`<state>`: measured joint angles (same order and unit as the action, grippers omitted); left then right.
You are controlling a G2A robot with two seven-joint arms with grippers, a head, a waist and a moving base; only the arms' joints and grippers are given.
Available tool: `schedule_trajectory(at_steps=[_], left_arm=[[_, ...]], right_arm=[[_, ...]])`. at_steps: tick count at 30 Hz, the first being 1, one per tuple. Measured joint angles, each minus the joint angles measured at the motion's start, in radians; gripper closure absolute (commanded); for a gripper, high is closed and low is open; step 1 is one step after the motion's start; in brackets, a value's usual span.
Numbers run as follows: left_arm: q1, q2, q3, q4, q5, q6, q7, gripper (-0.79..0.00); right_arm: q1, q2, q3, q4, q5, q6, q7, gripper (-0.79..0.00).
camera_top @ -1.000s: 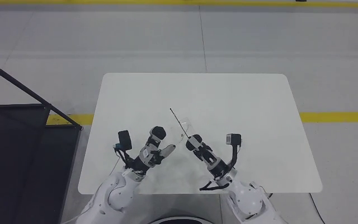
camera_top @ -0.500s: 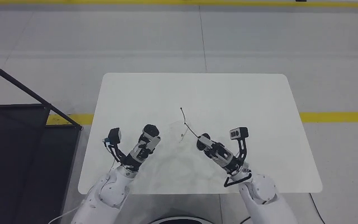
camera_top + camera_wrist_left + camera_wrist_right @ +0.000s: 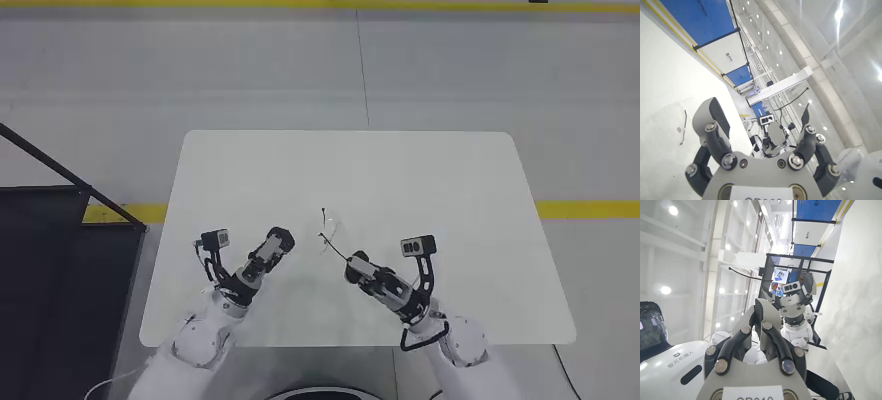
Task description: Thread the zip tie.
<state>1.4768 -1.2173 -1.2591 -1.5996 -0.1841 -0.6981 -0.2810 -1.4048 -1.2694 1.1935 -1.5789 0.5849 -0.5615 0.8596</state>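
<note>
A thin black zip tie (image 3: 333,247) sticks out of my right gripper (image 3: 351,263), which is shut on one end of it above the near middle of the white table (image 3: 440,180). In the right wrist view the zip tie (image 3: 745,274) runs out past the gripper (image 3: 758,306) to a small square head. My left gripper (image 3: 279,239) hovers a little to the left of the tie, open and holding nothing. In the left wrist view the open gripper (image 3: 761,110) faces the tie (image 3: 797,97), which hangs in the air beyond it, apart from both fingers.
A thin dark line and a small pale mark (image 3: 684,121) lie on the table below the tie. A black-framed stand (image 3: 50,260) is beside the table's left edge. Yellow floor tape (image 3: 590,208) runs past the right side.
My right gripper drew back toward the table's near edge with the zip tie, whose far end now sits closer in. My left gripper pulled away to the left, then edged back.
</note>
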Motion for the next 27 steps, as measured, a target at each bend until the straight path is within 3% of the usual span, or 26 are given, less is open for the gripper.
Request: schedule_trajectory(at_steps=[9,15,19,20,21,23,24,27], left_arm=[[-0.073,0.013,0.016,0.084,-0.563,0.184,-0.507,-0.785],[-0.121,0.012,0.034,0.149,-0.714,0.276,-0.725,-0.736],[-0.141,0.008,0.046,0.179,-0.744,0.287,-0.787,-0.714],[-0.144,0.007,0.048,0.184,-0.750,0.289,-0.797,-0.686],[-0.147,0.006,0.050,0.190,-0.754,0.288,-0.807,-0.582],[-0.151,0.004,0.053,0.196,-0.759,0.289,-0.824,-0.511],[-0.152,0.004,0.054,0.199,-0.760,0.288,-0.831,-0.434],[-0.156,0.002,0.056,0.203,-0.761,0.283,-0.847,-0.388]], right_arm=[[0.061,-0.006,-0.041,0.141,0.223,-0.036,0.240,0.000],[0.103,-0.014,-0.068,0.200,0.269,-0.032,0.307,0.000],[0.125,-0.018,-0.082,0.228,0.305,-0.014,0.351,0.000],[0.129,-0.018,-0.084,0.236,0.314,-0.012,0.362,0.000],[0.135,-0.019,-0.085,0.248,0.319,-0.012,0.372,0.000],[0.145,-0.021,-0.090,0.265,0.318,-0.014,0.377,0.000],[0.148,-0.022,-0.092,0.270,0.318,-0.016,0.377,0.000],[0.157,-0.025,-0.097,0.282,0.320,-0.017,0.379,0.000]])
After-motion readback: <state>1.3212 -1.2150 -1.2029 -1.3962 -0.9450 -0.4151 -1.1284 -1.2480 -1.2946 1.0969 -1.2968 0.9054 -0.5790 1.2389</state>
